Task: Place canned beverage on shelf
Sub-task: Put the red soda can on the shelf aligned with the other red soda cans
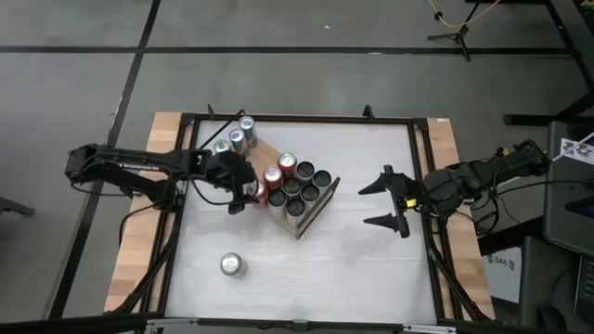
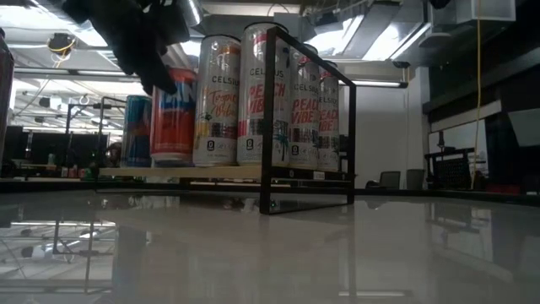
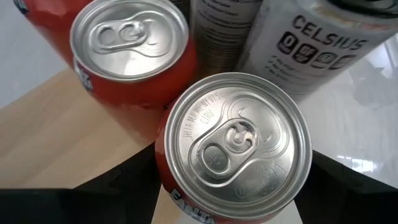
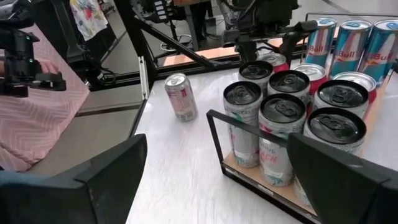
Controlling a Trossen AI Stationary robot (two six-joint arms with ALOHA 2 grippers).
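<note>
Gripping a red can (image 3: 231, 149) from above, the left claw (image 1: 243, 192) is sitting right at the near-left edge of the shelf (image 1: 317, 211), its dark fingers (image 3: 118, 186) pressing in on both sides of the can just under the rim. From the wrist camera, that can is filling the frame, silver top and pull tab facing up, with pale wood showing beside it and a second red can (image 3: 127, 46) standing just behind, almost touching. Past those, tall cans (image 3: 311, 43) with printed sides are crowding in close.

From overhead, the held can is lining up with the other red ones (image 1: 287, 165) along the shelf's left side, while a block of black-topped cans (image 1: 303, 188) is packing the end toward the table's middle and three blue-and-silver cans (image 1: 236, 137) are trailing off toward the far left corner. At table level, the left arm is hanging down over the red can (image 2: 173, 114), which is standing upright on the wooden board inside the thin black wire frame (image 2: 308, 118).

Moving outward, one lone silver can (image 1: 231, 264) is standing on the white table (image 1: 362, 260), well apart from the shelf, toward the near edge.

Over on the right, the right claw (image 1: 388, 202) is waiting with its fingers spread wide, holding nothing, well clear of the shelf. Beyond the table edge, a person in a pink striped garment (image 4: 43, 112) is showing.
</note>
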